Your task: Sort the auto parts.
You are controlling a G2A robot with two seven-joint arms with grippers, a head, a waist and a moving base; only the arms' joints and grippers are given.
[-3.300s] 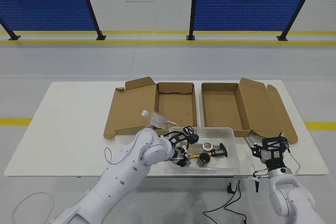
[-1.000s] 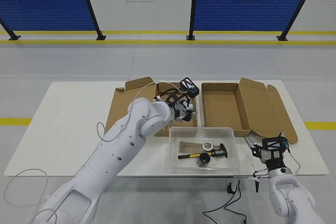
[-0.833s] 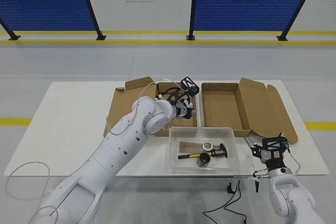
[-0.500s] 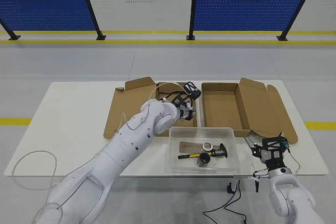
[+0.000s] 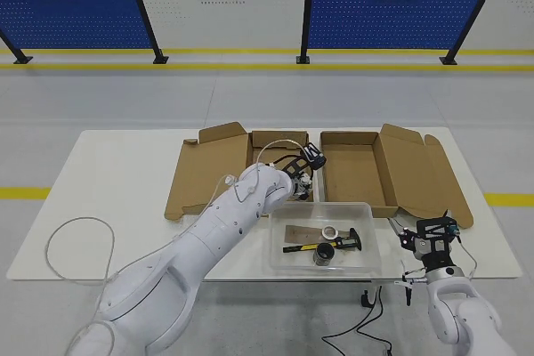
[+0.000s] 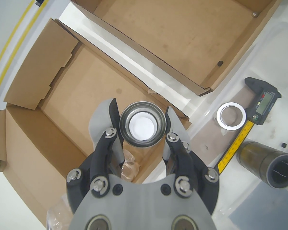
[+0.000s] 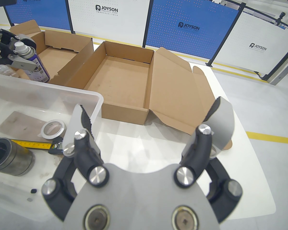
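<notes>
On the white counter (image 5: 98, 205) the left cardboard box (image 5: 276, 167) lies open, with a clear plastic bottle (image 6: 129, 167) lying across its left wall. The left tool (image 5: 304, 175) hangs over that box's near right corner. Its fingers (image 6: 99, 123) press against both sides of a spray can (image 6: 142, 126), held slightly tilted; whether the can touches the box floor I cannot tell. Just beside sits the right cardboard box (image 5: 356, 173), a small dark part (image 6: 220, 63) against its wall. In front of both boxes, the clear bin (image 5: 338, 205) holds a caliper (image 5: 334, 243), a metal ring (image 5: 329, 232) and a steel cylinder (image 5: 324, 256). The right tool (image 5: 424, 238) rests past the bin at the counter's near right edge, spread wide.
</notes>
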